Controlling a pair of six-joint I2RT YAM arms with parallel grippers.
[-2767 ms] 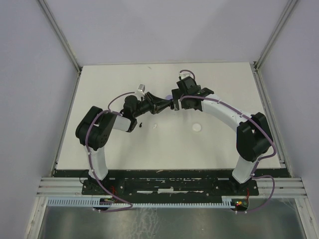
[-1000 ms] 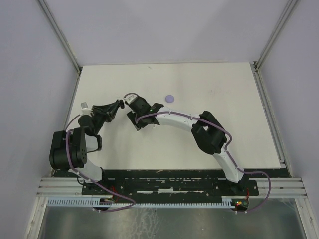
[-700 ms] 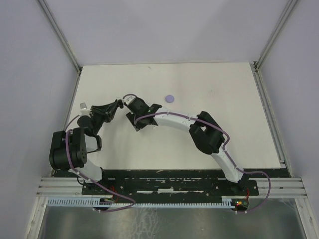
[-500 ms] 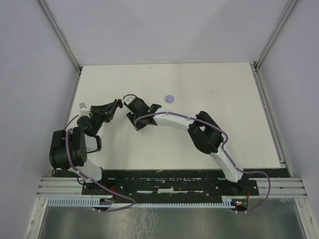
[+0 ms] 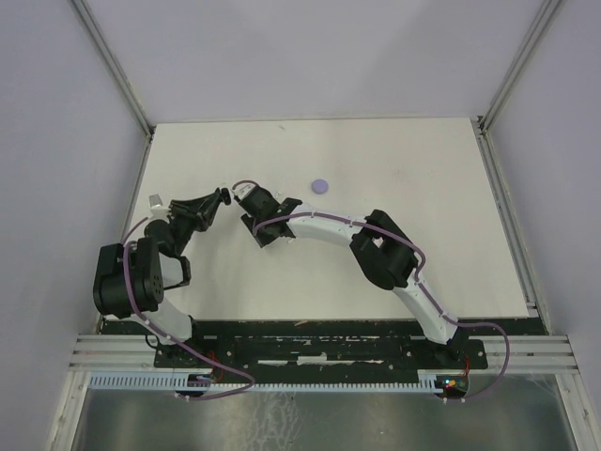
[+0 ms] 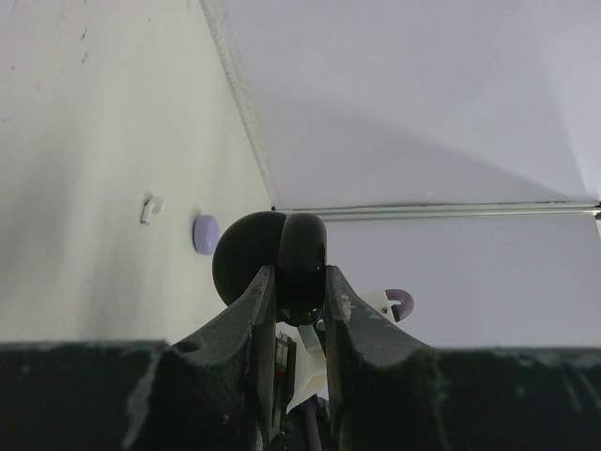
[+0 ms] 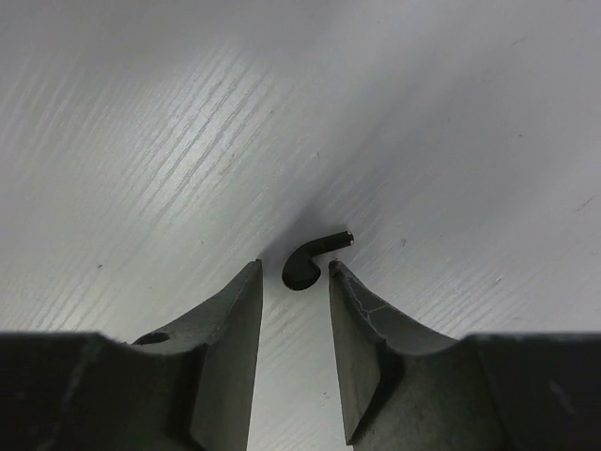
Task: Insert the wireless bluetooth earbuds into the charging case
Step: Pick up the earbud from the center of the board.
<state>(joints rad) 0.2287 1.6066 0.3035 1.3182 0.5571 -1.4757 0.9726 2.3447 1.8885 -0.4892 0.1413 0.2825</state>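
Observation:
My left gripper [image 6: 299, 274] is shut on the black round charging case [image 6: 282, 252] and holds it off the table at the left [image 5: 222, 197]. In the right wrist view a black earbud [image 7: 305, 269] lies on the white table, right between the tips of my right gripper [image 7: 294, 271]. Its jaws are open, with a gap still showing on the left side of the bud. From above, the right gripper [image 5: 255, 228] points down at the table just right of the left one. A white earbud [image 6: 148, 209] lies on the table beyond the case.
A small round lilac disc [image 5: 321, 185] sits on the white table [image 5: 423, 188] behind the right wrist; it shows in the left wrist view too, lilac disc [image 6: 205, 234]. Grey walls stand on the other three sides of the table.
The right gripper's jaws have narrowed around the black earbud and the right arm has crept slightly left. The left arm and the case have moved left.

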